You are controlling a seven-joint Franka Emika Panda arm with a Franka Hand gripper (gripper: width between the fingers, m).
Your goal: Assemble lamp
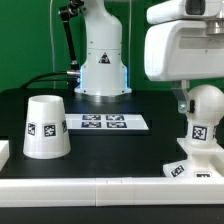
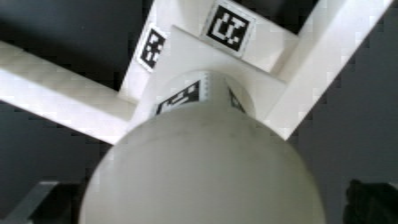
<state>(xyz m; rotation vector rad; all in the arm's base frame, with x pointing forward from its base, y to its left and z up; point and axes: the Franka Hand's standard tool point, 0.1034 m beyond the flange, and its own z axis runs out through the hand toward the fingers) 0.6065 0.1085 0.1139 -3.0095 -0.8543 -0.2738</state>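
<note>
The white round-headed bulb (image 1: 204, 122) stands upright on the flat square base (image 1: 188, 168) at the exterior view's right, both carrying square tags. My gripper (image 1: 202, 96) hangs open over the bulb's head, one dark finger (image 1: 183, 98) beside it. In the wrist view the bulb (image 2: 205, 160) fills the space between my dark fingers (image 2: 43, 203), which stand apart from it at both edges, and the tagged base (image 2: 228, 38) lies beyond. The tapered shade (image 1: 46, 126) stands mouth-down at the exterior view's left, far from my gripper (image 2: 210, 208).
The marker board (image 1: 101, 122) lies flat mid-table behind the parts. A low white fence (image 1: 100, 186) runs along the front edge, and its bars (image 2: 54, 88) meet in a corner around the base. The robot's pedestal (image 1: 101, 62) stands at the back.
</note>
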